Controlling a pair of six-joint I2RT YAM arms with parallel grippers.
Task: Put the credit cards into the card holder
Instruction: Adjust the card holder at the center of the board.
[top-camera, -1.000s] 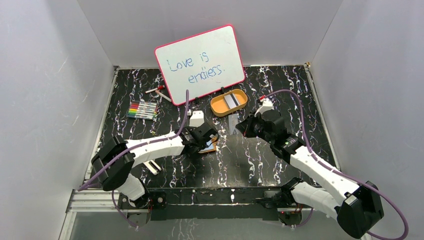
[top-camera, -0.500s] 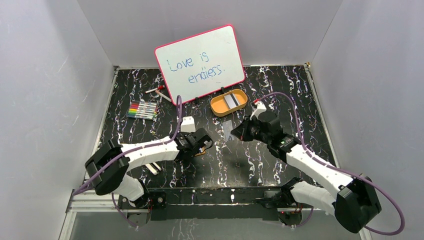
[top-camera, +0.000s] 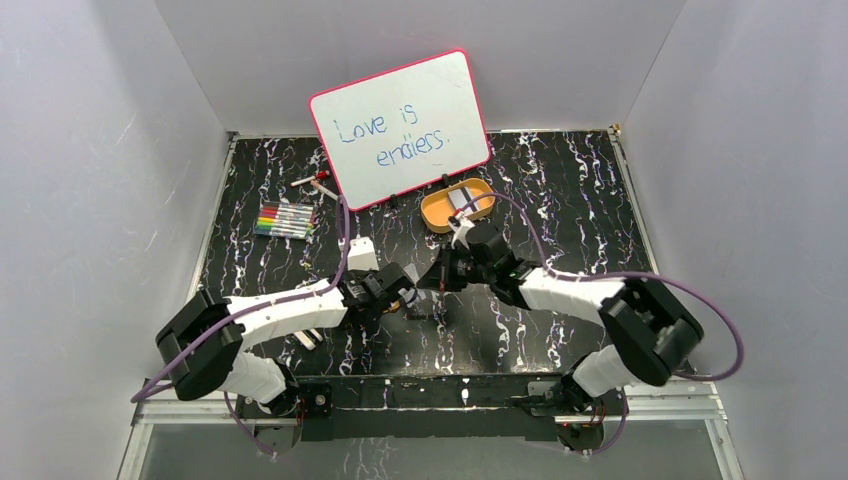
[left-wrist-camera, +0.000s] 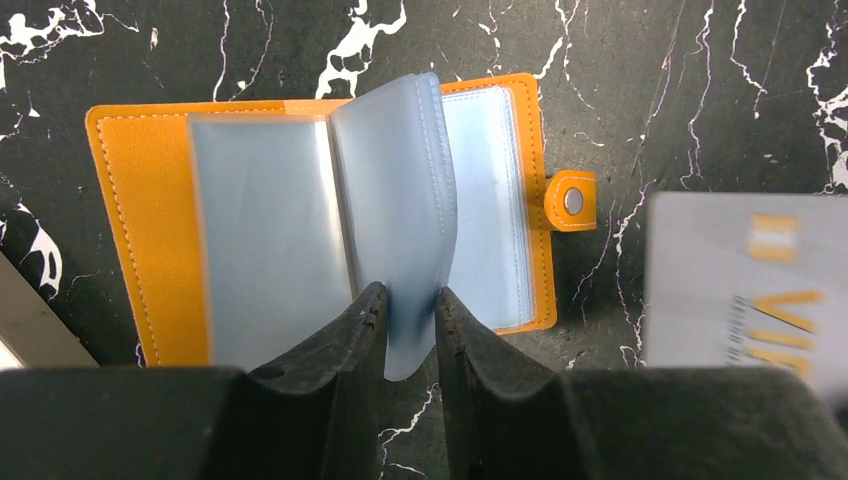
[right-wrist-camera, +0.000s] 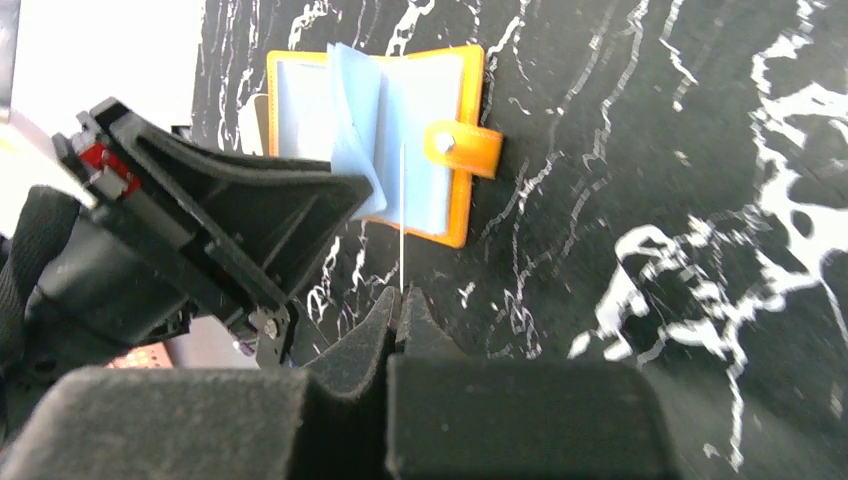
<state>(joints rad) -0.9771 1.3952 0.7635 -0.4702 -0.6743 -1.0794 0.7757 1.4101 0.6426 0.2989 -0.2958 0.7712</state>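
At centre of the top view, the card holder (left-wrist-camera: 270, 230) lies open and flat on the bench (left-wrist-camera: 700, 90), with its snap tab toward the right of the left wrist view. The left end effector (left-wrist-camera: 408, 298) stands narrow, pinching one clear sleeve (left-wrist-camera: 395, 190) upright. The right end effector (right-wrist-camera: 398, 296) is clamped on a credit card (right-wrist-camera: 402, 215) seen edge-on. The card's long axis points straight up-frame, and its far end overlaps the card holder's right-hand page; contact cannot be told. The right arm is judged the delivering arm, and the card edge must meet the raised sleeve's mouth. The left end effector's housing crowds the approach at left of the right wrist view. An orange tray (top-camera: 440, 213) and a whiteboard (top-camera: 400, 120) sit close together, upper frame.
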